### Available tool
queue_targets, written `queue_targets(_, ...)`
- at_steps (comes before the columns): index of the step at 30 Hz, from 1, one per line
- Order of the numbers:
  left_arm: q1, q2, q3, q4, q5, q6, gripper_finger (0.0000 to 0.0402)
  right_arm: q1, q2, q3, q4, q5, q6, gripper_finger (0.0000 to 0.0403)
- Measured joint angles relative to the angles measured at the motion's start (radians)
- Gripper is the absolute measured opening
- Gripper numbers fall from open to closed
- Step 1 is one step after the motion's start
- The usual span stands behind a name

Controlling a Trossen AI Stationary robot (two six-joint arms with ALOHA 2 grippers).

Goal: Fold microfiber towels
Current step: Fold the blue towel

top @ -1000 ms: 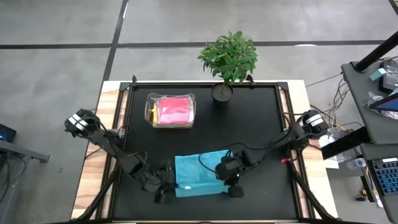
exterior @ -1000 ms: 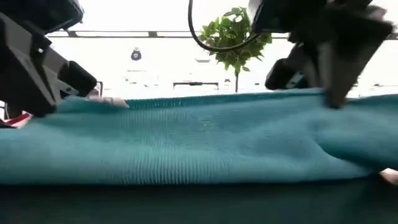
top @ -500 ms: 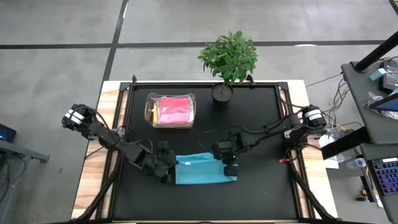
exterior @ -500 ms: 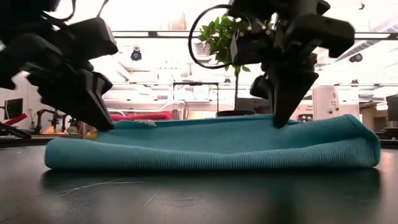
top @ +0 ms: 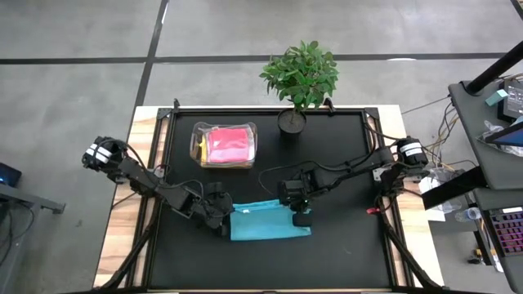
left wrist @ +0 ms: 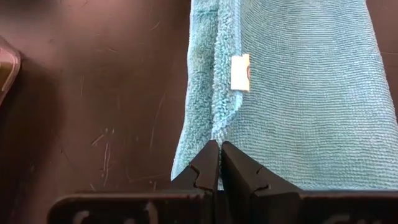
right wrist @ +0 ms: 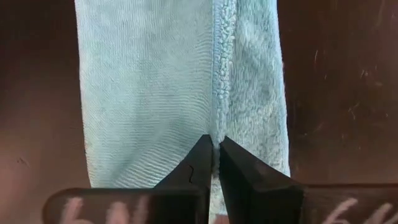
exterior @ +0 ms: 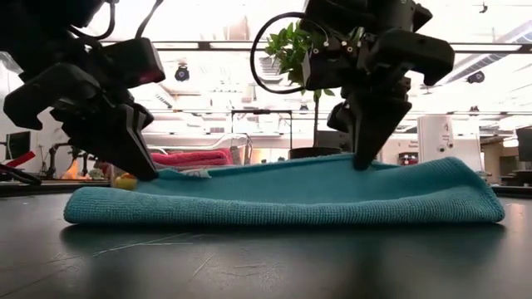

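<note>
Where the teal towel [top: 270, 222] lies folded on the surface [top: 343, 155], its far edge is pinched by both sets of jaws: left gripper [top: 226, 215] at one end, right gripper [top: 299, 212] at the other.

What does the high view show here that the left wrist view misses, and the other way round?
Only the high view shows the whole clear box with a pink towel inside, the potted plant, and the right gripper at the teal towel's far right corner. Only the left wrist view shows the white tag near the towel's hem. Both show the folded teal towel and the left gripper, shut on its edge.
</note>
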Motion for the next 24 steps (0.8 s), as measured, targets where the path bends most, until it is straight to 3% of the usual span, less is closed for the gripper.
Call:
queue_targets(6, 0.001, 0.000, 0.001, -0.045, 0.000, -0.017, 0.0018, -0.023, 0.000, 0.000, 0.001, 0.029, 0.007, 0.0056)
queue_targets(14, 0.004, 0.000, 0.001, -0.065, -0.049, -0.014, 0.0105, -0.044, 0.000, 0.000, -0.047, 0.045, 0.000, 0.0118)
queue_targets(19, 0.012, -0.003, 0.010, -0.170, -0.096, -0.028, 0.0148, -0.046, -0.002, 0.000, -0.074, 0.046, 0.025, 0.0135)
queue_targets(24, 0.013, -0.029, 0.025, -0.231, -0.191, -0.062, 0.0157, -0.031, -0.002, -0.002, -0.074, 0.047, 0.151, 0.0135)
